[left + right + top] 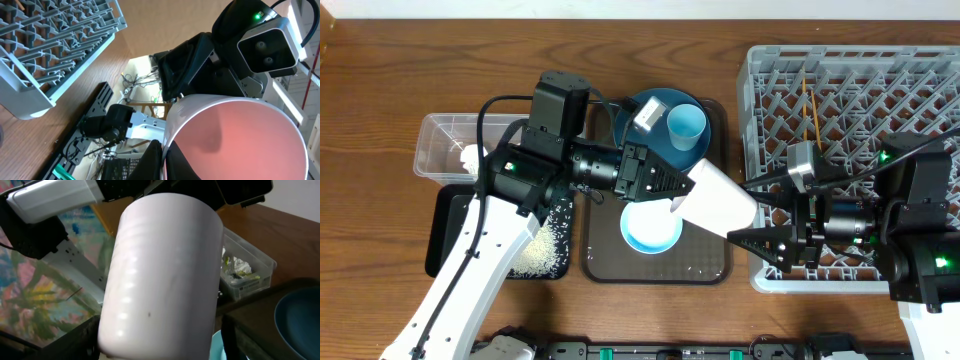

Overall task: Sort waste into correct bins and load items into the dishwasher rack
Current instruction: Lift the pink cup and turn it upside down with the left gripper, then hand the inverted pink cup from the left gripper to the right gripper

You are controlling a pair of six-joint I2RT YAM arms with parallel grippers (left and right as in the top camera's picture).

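Note:
A white cup (718, 200) hangs on its side over the brown serving tray (600, 268), between both arms. My left gripper (680, 192) is shut on the cup's rim (172, 117), one finger (152, 160) outside and one inside the mouth. My right gripper (745, 212) stands open around the cup's closed end (160, 270); a sliver of space shows beside its right finger (235, 337). On the tray lie a blue plate (655, 105), a light blue cup (687, 127) and a white bowl (652, 228). The grey dishwasher rack (860, 90) is at the right.
A clear tub (440, 150) at the left holds white paper wads and a green wrapper (237, 270). Below it a black tray (445, 240) holds rice grains (545, 250). Chopsticks (812, 110) lie in the rack. My left arm's wrist camera is over the plate.

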